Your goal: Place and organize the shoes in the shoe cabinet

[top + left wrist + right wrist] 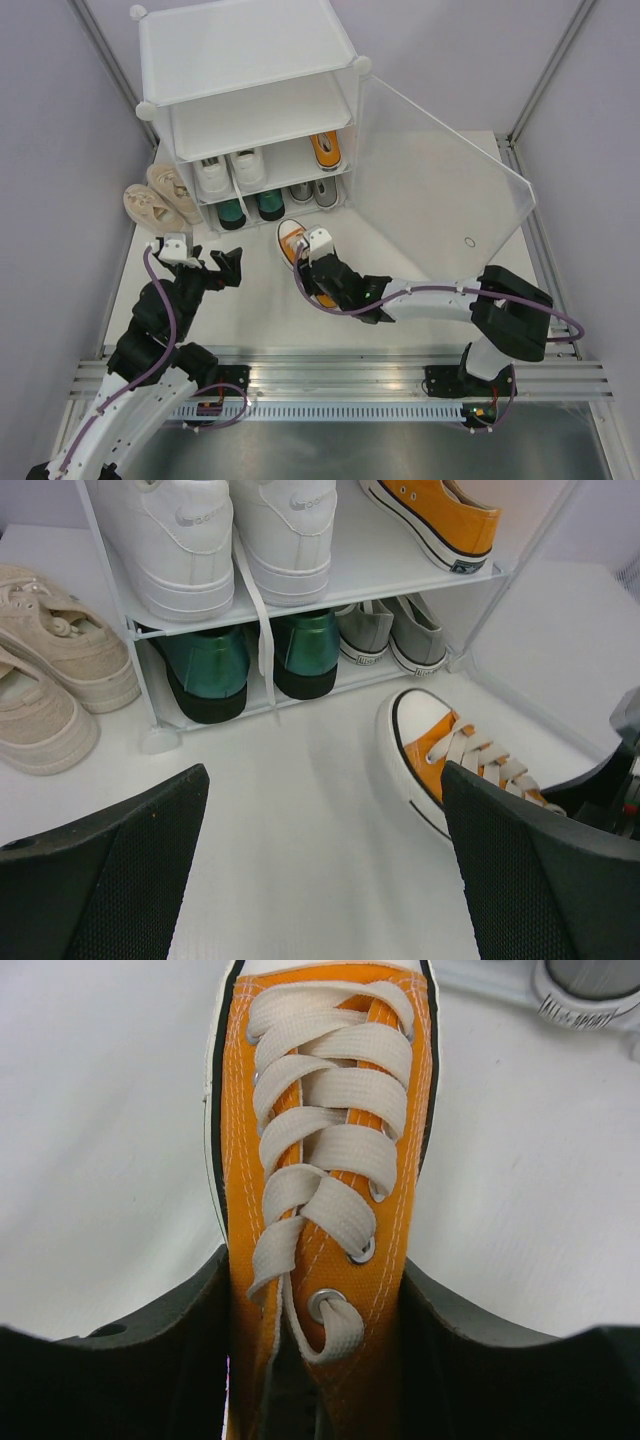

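One orange shoe (335, 1110) with cream laces is held just above the table in front of the shoe cabinet (250, 45), toe toward it. My right gripper (315, 1360) is shut on this shoe's rear half, a finger pressed on each side; from above the right gripper (314, 268) covers the heel. The other orange shoe (326, 150) stands on the middle shelf beside a white pair (230, 172). A dark green pair (250, 660) and a grey pair (390, 635) fill the bottom tier. My left gripper (320, 880) hangs open over bare table, left of the orange shoe (450, 755).
A beige pair (160, 198) lies on the table left of the cabinet, against the side wall. The clear door panel (430, 190) stands swung open to the right. The cabinet's top shelf (260, 120) holds nothing.
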You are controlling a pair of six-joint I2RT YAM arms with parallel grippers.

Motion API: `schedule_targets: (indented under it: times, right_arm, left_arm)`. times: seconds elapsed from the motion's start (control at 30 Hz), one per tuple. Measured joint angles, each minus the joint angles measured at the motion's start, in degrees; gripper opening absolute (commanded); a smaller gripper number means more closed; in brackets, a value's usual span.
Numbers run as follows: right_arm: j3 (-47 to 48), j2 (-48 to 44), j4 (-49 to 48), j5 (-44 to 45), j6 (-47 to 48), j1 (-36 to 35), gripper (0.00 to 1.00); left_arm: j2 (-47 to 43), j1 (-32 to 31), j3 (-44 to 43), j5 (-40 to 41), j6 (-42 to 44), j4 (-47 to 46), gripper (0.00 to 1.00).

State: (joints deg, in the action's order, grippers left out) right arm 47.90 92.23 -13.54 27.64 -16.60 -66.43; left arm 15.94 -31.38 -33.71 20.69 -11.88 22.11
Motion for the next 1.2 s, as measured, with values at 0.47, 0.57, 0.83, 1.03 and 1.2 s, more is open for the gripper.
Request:
schedule_targets:
  times: [0.47, 0.57, 0.83, 1.03, 1.2]
  right_arm:
    - [28.8, 12.8, 5.3, 0.5, 4.9, 14.8, 0.01]
    - [34.6, 17.0, 6.5, 0.6, 6.2, 16.6, 0.01]
    - [46.6, 25.4, 8.8, 0.2, 7.9, 19.0, 0.01]
    - [52.6, 29.0, 8.8, 0.3, 8.6, 19.5, 0.03]
    - [54.2, 30.6, 8.6, 0.2, 8.7, 19.9, 0.24]
  left_arm:
    - [0.0, 0.0, 0.0, 0.0, 0.0, 0.0, 1.00]
    - [0.0, 0.0, 0.0, 0.0, 0.0, 0.0, 1.00]
    - [0.0, 0.0, 0.0, -0.1, 0.0, 0.0, 1.00]
    - [0.0, 0.0, 0.0, -0.1, 0.0, 0.0, 1.00]
    - [0.0, 0.0, 0.0, -0.1, 0.0, 0.0, 1.00]
